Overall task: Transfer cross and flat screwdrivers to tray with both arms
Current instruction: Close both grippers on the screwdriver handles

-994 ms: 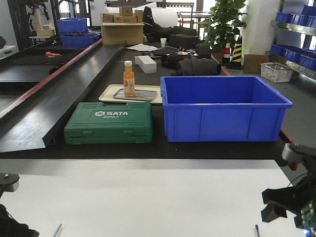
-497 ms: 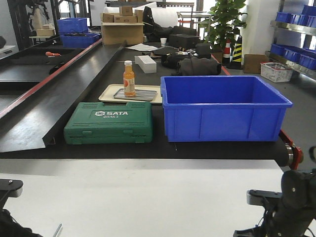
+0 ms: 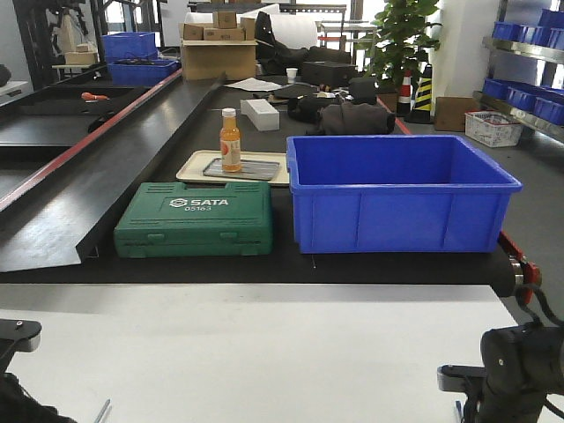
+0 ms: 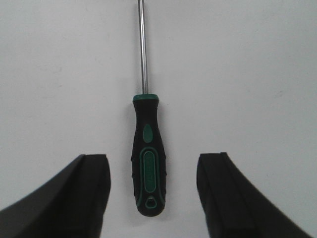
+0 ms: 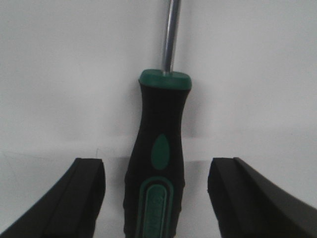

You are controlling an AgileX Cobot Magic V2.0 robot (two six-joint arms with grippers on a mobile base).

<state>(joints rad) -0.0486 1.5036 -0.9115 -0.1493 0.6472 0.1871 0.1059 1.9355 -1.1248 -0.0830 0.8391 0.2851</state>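
Two black-and-green screwdrivers lie on the white table. In the left wrist view one screwdriver (image 4: 148,158) lies between the spread fingers of my left gripper (image 4: 154,193), shaft pointing away, untouched. In the right wrist view the other screwdriver (image 5: 159,163) lies between the spread fingers of my right gripper (image 5: 156,198), closer up and untouched. In the front view only the shaft tips show, at the lower left (image 3: 103,410) and at the lower right (image 3: 458,411). The grey metal tray (image 3: 260,167) sits far back on a cream plastic tray (image 3: 189,167).
An orange bottle (image 3: 230,141) stands on the grey tray. A green SATA tool case (image 3: 194,218) and a deep blue bin (image 3: 401,192) stand on the black bench between the white table (image 3: 264,352) and the tray. My right arm (image 3: 520,370) is at the lower right, my left arm (image 3: 18,335) at the lower left.
My right arm has come down and in over the right screwdriver, whose tip still shows. My left arm has shifted slightly and stays low at the left.
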